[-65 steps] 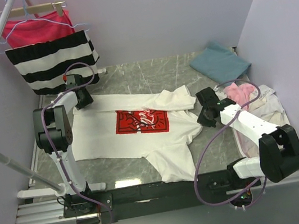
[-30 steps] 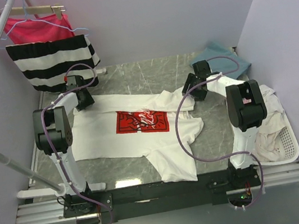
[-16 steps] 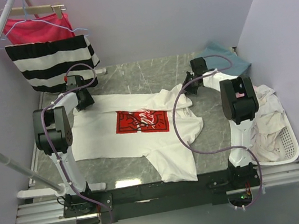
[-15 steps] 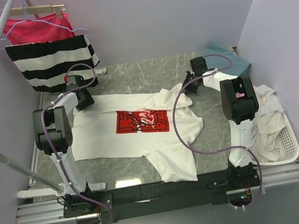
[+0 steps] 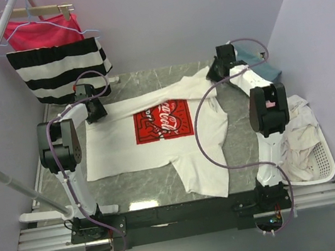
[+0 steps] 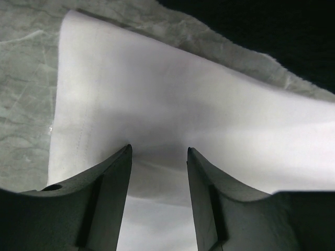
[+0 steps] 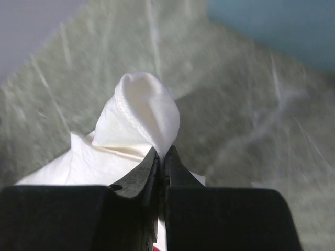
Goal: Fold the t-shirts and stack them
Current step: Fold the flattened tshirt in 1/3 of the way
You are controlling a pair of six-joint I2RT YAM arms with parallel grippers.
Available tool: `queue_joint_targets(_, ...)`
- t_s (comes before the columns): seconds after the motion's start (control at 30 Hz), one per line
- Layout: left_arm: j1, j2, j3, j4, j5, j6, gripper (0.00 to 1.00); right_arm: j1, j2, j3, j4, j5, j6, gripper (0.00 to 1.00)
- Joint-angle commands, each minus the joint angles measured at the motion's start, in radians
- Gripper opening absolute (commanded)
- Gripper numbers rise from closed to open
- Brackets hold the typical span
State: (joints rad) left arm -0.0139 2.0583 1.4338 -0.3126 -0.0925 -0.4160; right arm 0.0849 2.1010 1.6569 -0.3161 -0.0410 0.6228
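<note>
The white tee lies flat on the table, its long axis running left to right between the arms. The right gripper is clamped on a fold at the tee's far right corner, near the teal tee. The left gripper stands half apart over the far left corner, with no grip evident. The marble looks smooth, and a bare strip shows along the far edge.
</note>
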Motion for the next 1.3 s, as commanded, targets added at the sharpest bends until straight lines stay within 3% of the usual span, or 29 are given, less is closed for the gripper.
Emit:
queue_joint_targets(0.0, 0.003, 0.040, -0.024, -0.042, 0.020, -0.015, 0.53, -0.030, 0.112, 0.200, 0.025, 0.066, -0.029, 0.00)
queue_joint_targets(0.07, 0.003, 0.033, -0.030, -0.031, 0.028, -0.023, 0.54, -0.030, 0.157, 0.266, -0.018, 0.079, -0.038, 0.01)
queue_joint_targets(0.13, 0.003, 0.017, -0.048, -0.002, 0.040, -0.029, 0.54, -0.034, 0.214, 0.346, -0.043, 0.067, -0.050, 0.16)
queue_joint_targets(0.2, 0.000, 0.003, -0.068, 0.013, 0.036, -0.037, 0.56, -0.033, 0.231, 0.388, -0.066, 0.073, -0.061, 0.39)
queue_joint_targets(0.37, -0.001, -0.085, -0.131, 0.069, -0.053, -0.052, 0.58, -0.033, 0.113, 0.287, -0.016, 0.131, -0.089, 0.58)
queue_joint_targets(0.5, -0.008, -0.156, -0.179, 0.116, -0.053, -0.064, 0.60, -0.031, -0.031, 0.115, 0.043, 0.046, -0.100, 0.58)
queue_joint_targets(0.57, -0.014, -0.171, -0.184, 0.122, -0.038, -0.064, 0.60, -0.033, -0.027, 0.116, 0.022, -0.043, -0.107, 0.58)
queue_joint_targets(0.8, -0.034, -0.145, -0.122, 0.067, 0.020, -0.063, 0.61, -0.028, 0.143, 0.283, -0.069, -0.168, -0.103, 0.59)
queue_joint_targets(1.07, -0.038, -0.204, -0.133, 0.049, -0.012, -0.056, 0.68, -0.037, 0.273, 0.424, -0.158, -0.119, -0.103, 0.57)
queue_joint_targets(1.27, -0.040, -0.227, -0.141, 0.063, 0.017, -0.060, 0.73, -0.042, 0.312, 0.438, -0.182, -0.123, -0.094, 0.56)
